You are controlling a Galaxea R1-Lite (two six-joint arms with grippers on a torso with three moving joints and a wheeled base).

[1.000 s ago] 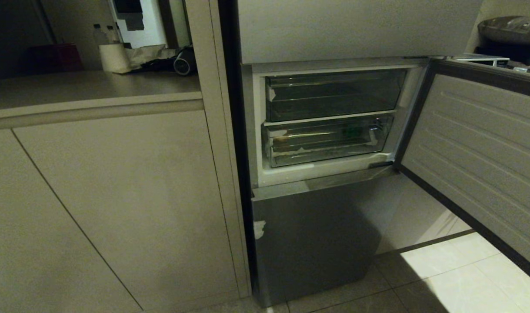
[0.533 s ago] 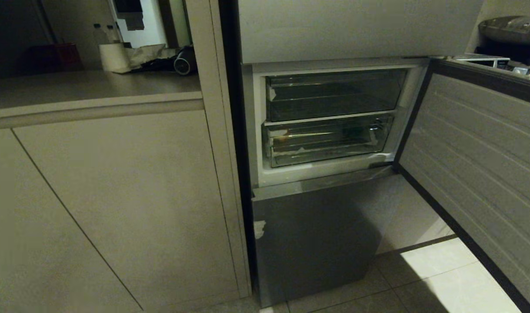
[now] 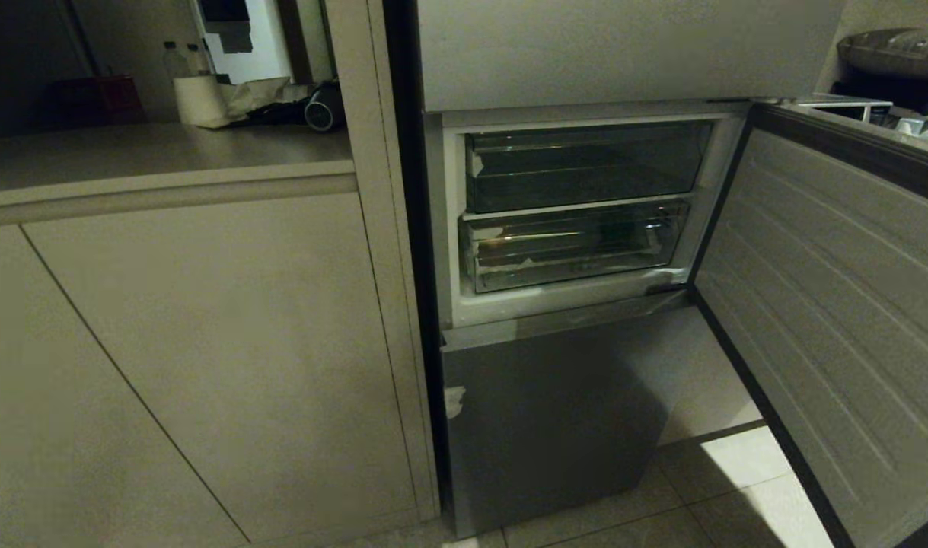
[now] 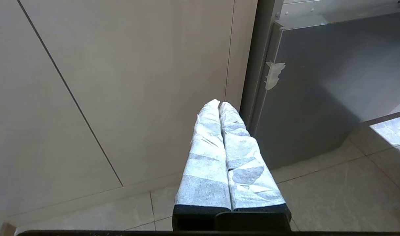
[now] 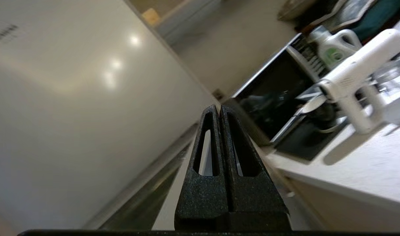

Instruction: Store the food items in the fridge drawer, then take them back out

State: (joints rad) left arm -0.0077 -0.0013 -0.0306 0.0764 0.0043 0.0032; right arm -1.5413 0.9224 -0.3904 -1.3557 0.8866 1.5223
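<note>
Fridge door (image 3: 829,304) has swung further shut than a second ago; fridge drawer (image 3: 574,247) pushed in, food hard to make out inside; right gripper (image 5: 219,109) pinched together, empty; left gripper (image 4: 219,104) parked low, fingers together.

The fridge's middle door (image 3: 829,304) stands swung open at three o'clock, baring two stacked clear compartments, the fridge drawer (image 3: 574,245) being the lower one, pushed in with white tape scraps at its front corner, while beige cabinets (image 3: 205,358) fill nine o'clock.
</note>
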